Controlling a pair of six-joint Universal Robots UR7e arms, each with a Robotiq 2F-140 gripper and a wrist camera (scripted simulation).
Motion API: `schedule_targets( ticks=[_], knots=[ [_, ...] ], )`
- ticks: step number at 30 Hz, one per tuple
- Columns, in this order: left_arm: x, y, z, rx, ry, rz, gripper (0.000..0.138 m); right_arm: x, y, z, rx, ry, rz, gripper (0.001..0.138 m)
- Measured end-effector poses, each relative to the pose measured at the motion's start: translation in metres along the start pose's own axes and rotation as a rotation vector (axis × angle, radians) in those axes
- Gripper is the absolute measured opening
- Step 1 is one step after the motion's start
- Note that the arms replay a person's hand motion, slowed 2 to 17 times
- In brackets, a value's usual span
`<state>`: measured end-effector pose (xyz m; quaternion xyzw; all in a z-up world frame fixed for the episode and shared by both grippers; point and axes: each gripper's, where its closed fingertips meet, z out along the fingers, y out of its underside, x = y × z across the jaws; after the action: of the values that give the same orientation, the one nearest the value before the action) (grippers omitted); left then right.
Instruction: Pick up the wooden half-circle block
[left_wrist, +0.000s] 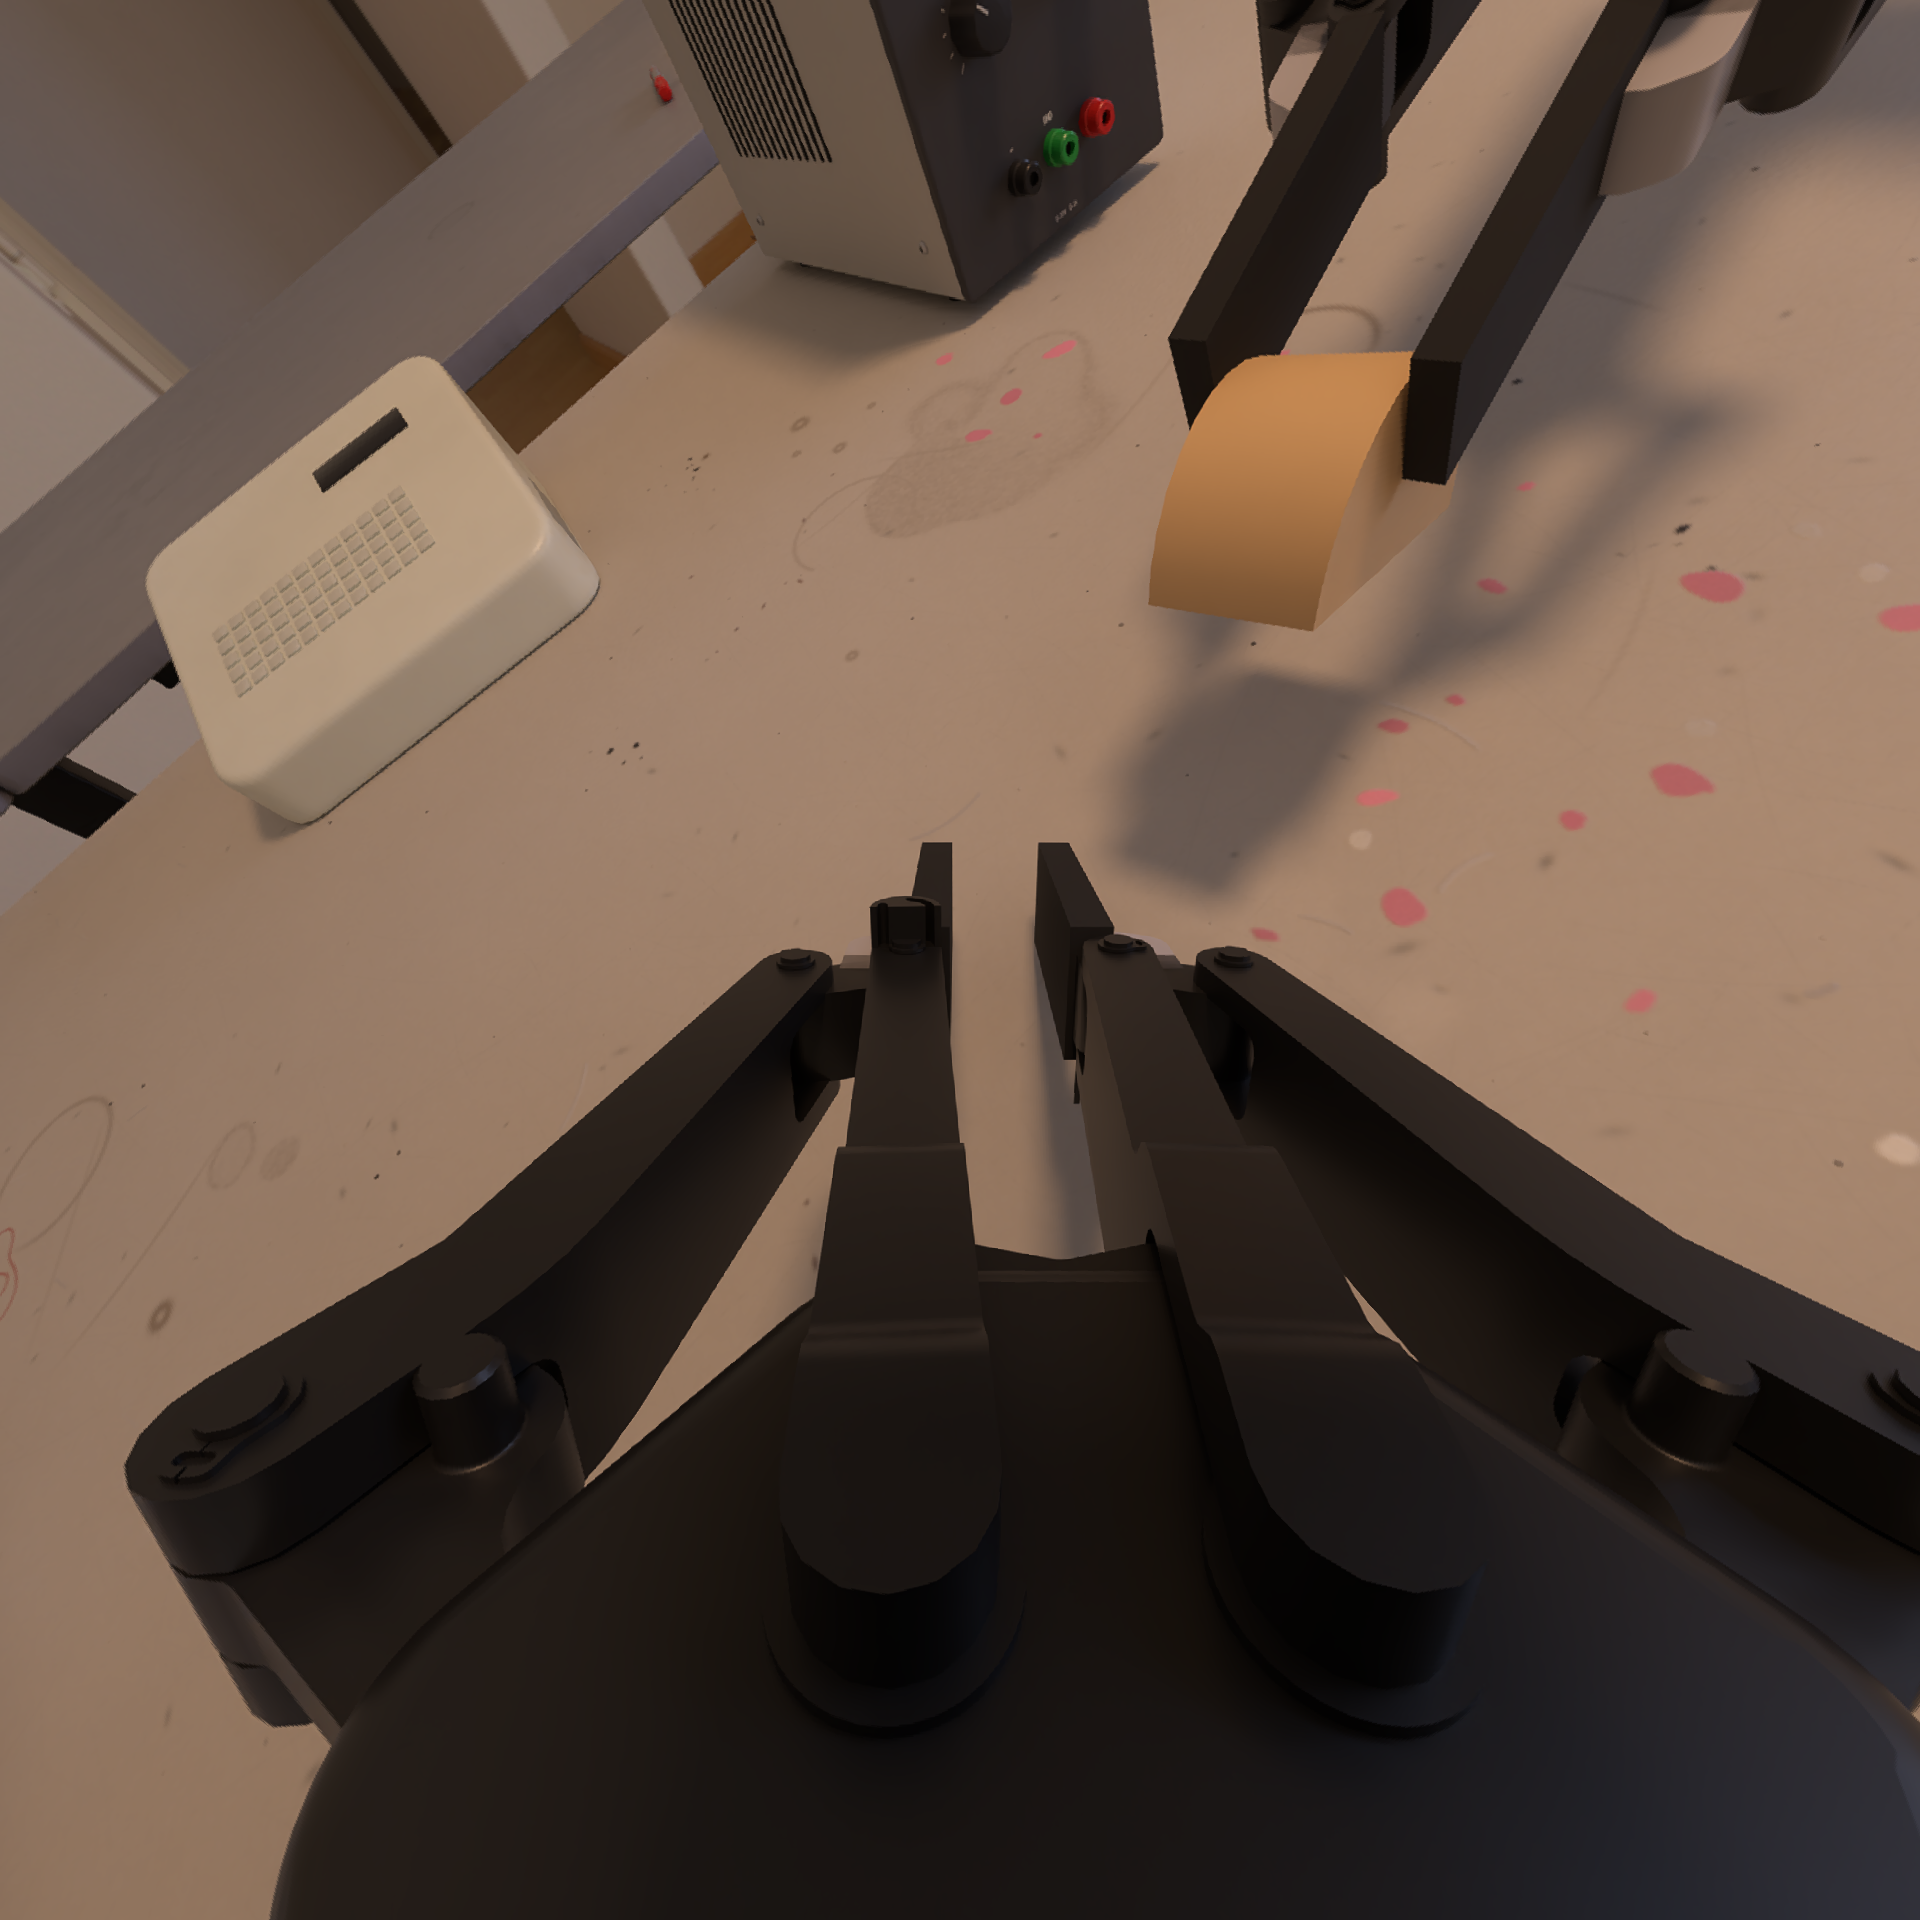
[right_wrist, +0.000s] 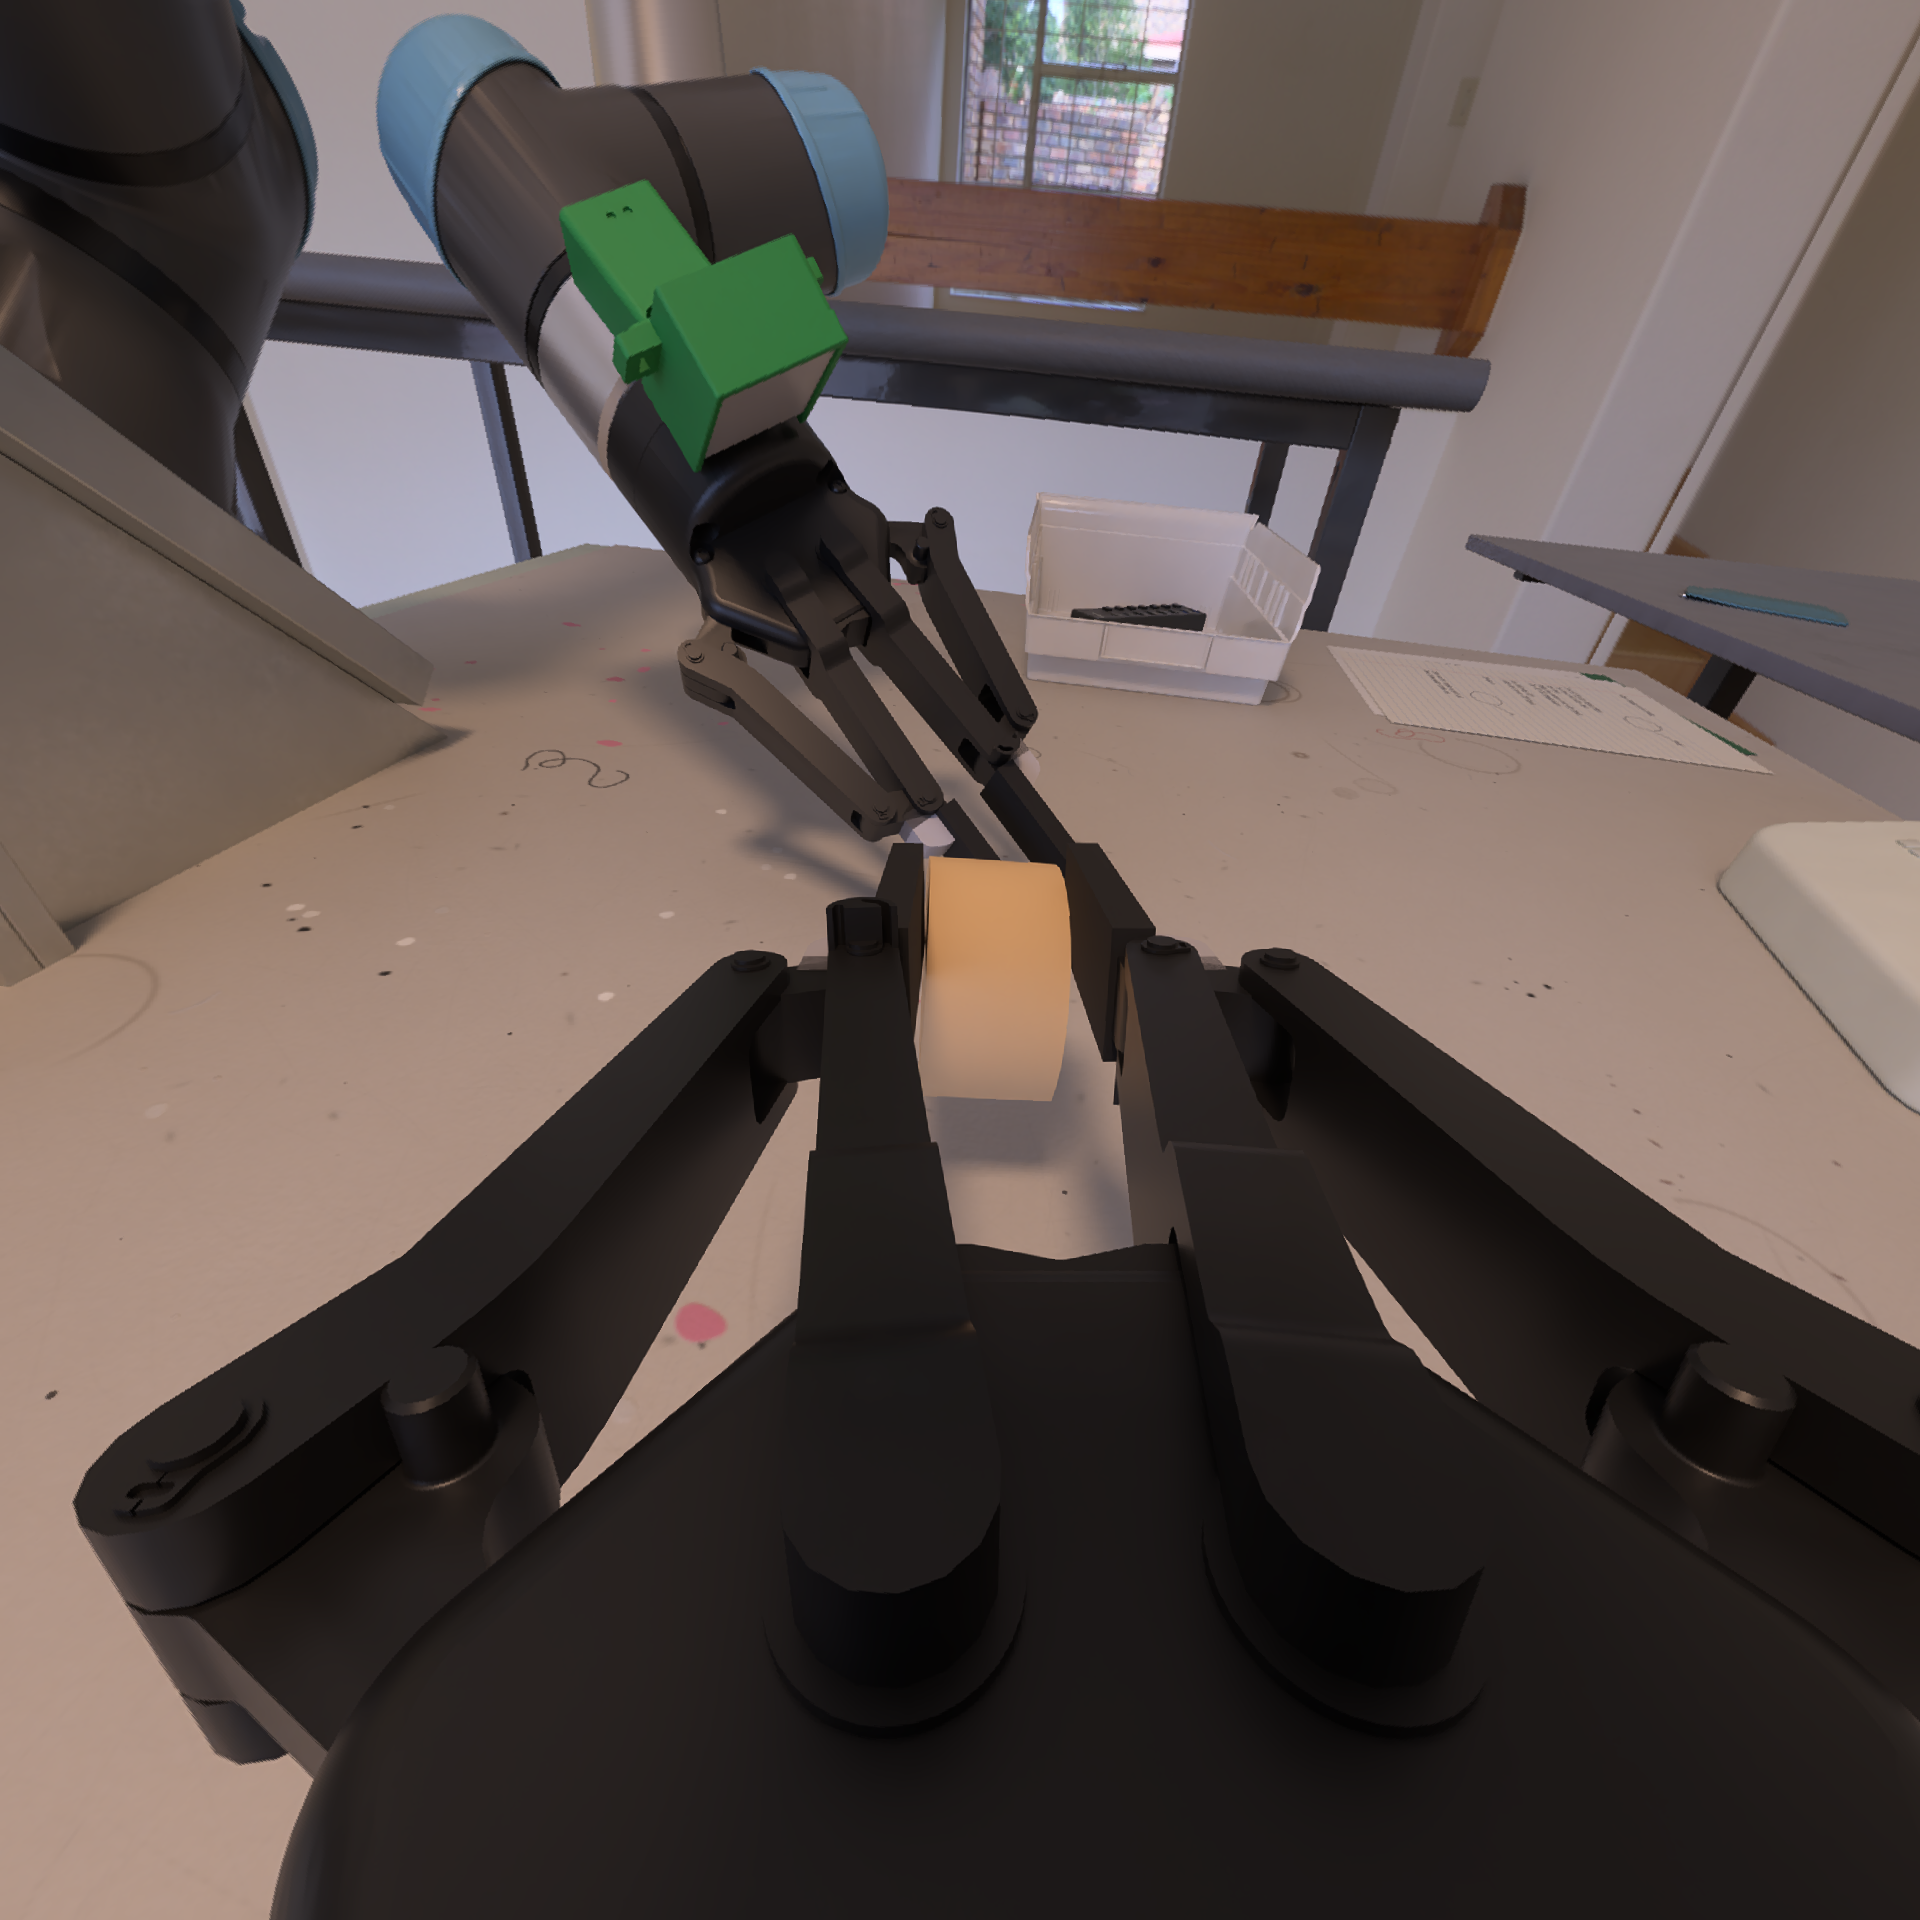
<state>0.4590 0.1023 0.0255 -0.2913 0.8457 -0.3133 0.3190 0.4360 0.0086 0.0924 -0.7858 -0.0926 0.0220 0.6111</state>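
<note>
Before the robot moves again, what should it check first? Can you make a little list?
1. Wooden half-circle block held between the right gripper fingers: ok.
2. Block off the table, shadow beneath it: ok.
3. Left gripper empty, jaws nearly closed: ok.
4. Left gripper apart from the block: ok.
5. Grip firm enough not to slip: cannot tell.
6. White keypad box well away from the block: ok.

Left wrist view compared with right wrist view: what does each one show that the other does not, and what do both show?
Only the left wrist view shows the grey box with red and green sockets and the block's shadow on the table, so the block is lifted. Only the right wrist view shows the white bin and the paper sheet. Both show the wooden half-circle block held in the right tool, and the empty left tool.
</note>
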Motion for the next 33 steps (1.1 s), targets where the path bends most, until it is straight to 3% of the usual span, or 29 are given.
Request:
schedule_targets(
  ticks=[33],
  knots=[
    [0.0,0.0,0.0,0.001,-0.002,0.004,0.022,-0.014,0.004,0.003,-0.015,-0.078,0.001,0.036]
  ],
)
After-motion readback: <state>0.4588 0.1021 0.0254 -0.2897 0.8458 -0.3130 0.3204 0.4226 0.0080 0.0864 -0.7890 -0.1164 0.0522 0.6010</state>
